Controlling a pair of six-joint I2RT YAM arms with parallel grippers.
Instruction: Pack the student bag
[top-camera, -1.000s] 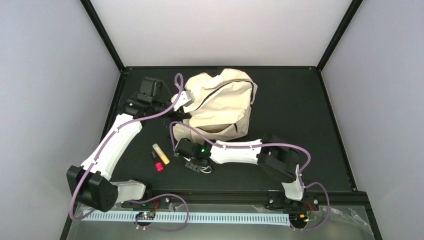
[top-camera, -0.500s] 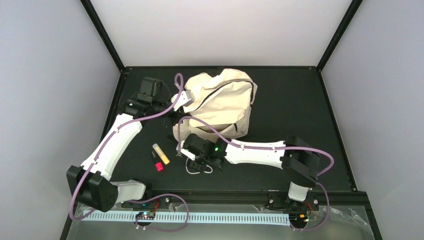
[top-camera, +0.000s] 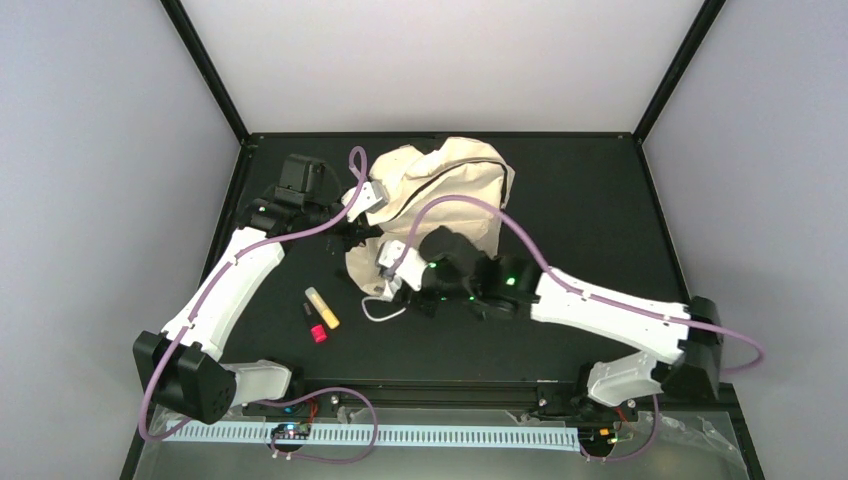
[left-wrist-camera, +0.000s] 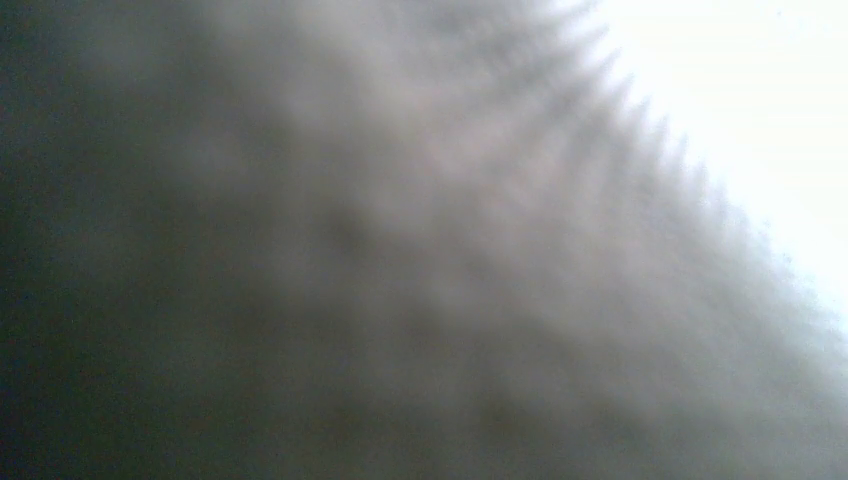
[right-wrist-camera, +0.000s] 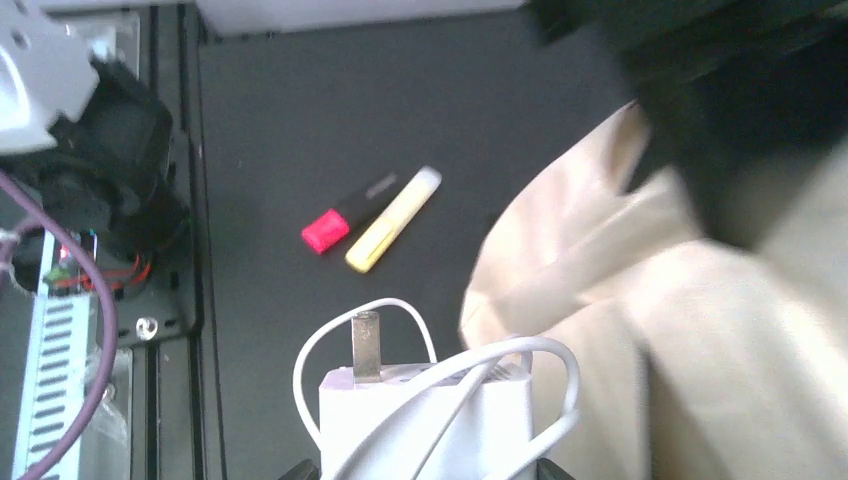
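The cream student bag (top-camera: 455, 190) lies at the back middle of the black table, and its fabric (right-wrist-camera: 700, 330) fills the right side of the right wrist view. My left gripper (top-camera: 362, 228) sits at the bag's left edge, shut on the fabric; the left wrist view is only a grey blur. My right gripper (top-camera: 402, 272) is shut on a white charger (right-wrist-camera: 425, 420) with its white cable (right-wrist-camera: 560, 370) looped round it. It holds the charger at the bag's front left corner. A loop of the cable (top-camera: 382, 312) hangs in the air.
A yellow highlighter (top-camera: 322, 307) and a black marker with a red cap (top-camera: 313, 325) lie side by side on the table, left of the charger. They also show in the right wrist view, the highlighter (right-wrist-camera: 392, 220) and the marker (right-wrist-camera: 340, 218). The left arm's base (right-wrist-camera: 90, 150) stands at the front left of the table.
My right arm has risen at the front left of the bag, carrying the charger with its cable hanging. The left arm has stayed put.
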